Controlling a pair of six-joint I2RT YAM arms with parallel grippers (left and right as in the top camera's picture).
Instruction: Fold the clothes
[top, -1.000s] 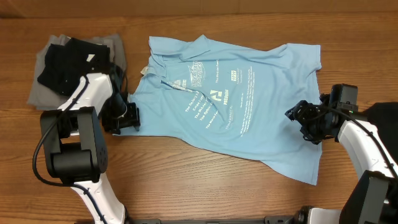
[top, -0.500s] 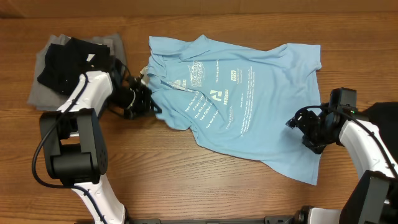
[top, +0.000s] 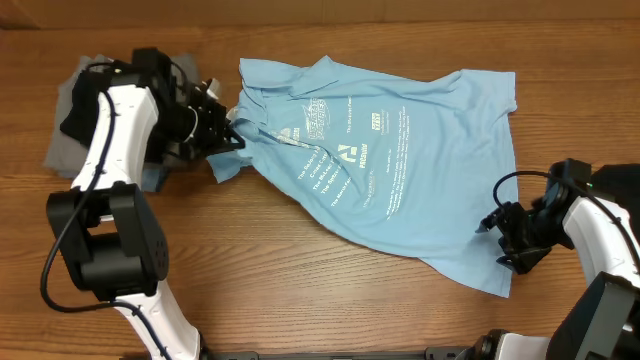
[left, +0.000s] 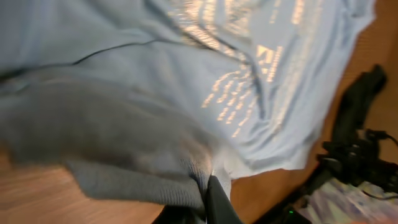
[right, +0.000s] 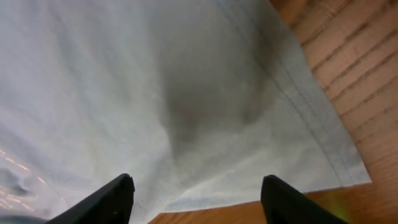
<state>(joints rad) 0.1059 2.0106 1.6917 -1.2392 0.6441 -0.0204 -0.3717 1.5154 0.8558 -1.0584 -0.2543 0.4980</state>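
1. The left gripper (top: 222, 138) is closed on the shirt (top: 400, 160), pinching its left edge just below the collar (top: 262, 122), where the cloth is drawn into a bunched fold
2. The left wrist view is blurred, yet it shows blue cloth gathered between two dark fingertips (left: 216, 200)
3. The right gripper (top: 500, 243) sits at the shirt's lower right corner with its jaws spread wide and grips nothing
4. In the right wrist view its two fingers (right: 109, 202) stand well apart above the shirt's hem; whether their tips touch the cloth cannot be told
5. The shirt lies spread and wrinkled on the table (top: 300, 290), printed side up, its collar at the left end and its hem at the right
6. The lettering (top: 345, 160) runs across the shirt's middle in white, with more white print nearer the collar
7. Left of the shirt, just beside its collar end, a black piece (top: 85, 105) lies on a grey piece (top: 58, 152)
8. The left arm reaches over that pile toward the shirt
9. Bare wood shows all along the shirt's lower edge
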